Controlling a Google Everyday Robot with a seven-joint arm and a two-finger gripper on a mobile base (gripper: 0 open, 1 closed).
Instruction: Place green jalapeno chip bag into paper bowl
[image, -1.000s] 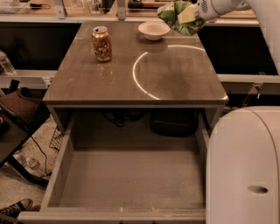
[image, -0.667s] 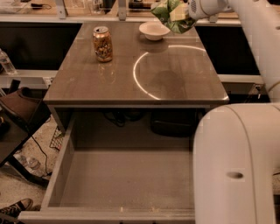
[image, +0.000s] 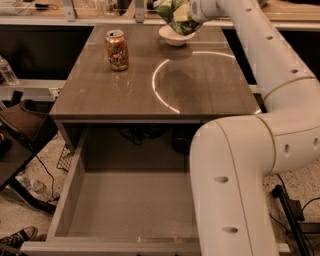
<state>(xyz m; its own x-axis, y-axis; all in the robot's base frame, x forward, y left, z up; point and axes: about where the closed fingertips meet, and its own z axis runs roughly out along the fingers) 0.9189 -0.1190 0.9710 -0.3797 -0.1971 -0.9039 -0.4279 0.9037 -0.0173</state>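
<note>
Green jalapeno chip bag (image: 172, 15): location, far edge of the table (image: 200, 85), right of centre, directly above the paper bowl (image: 176, 40). Its lower edge meets the bowl's far rim; whether it already rests inside cannot be told.

Holder: gripper (image: 191, 11), at the bag's right side, apparently clamped on the foil, since the bag stands up rather than slumping.

Reason for position: judged to be lined up over the bowl for release, with the arm (image: 260, 55) reaching from the near right across to the far side.

Appearance: crumpled, shiny green foil with pale and yellowish patches. It is wider than the bowl's mouth, so it will likely perch on the rim, not sink in.

Also present: drink can (image: 117, 49), upright, left of the bowl and well apart; open drawer (image: 130, 210) at the near side.
</note>
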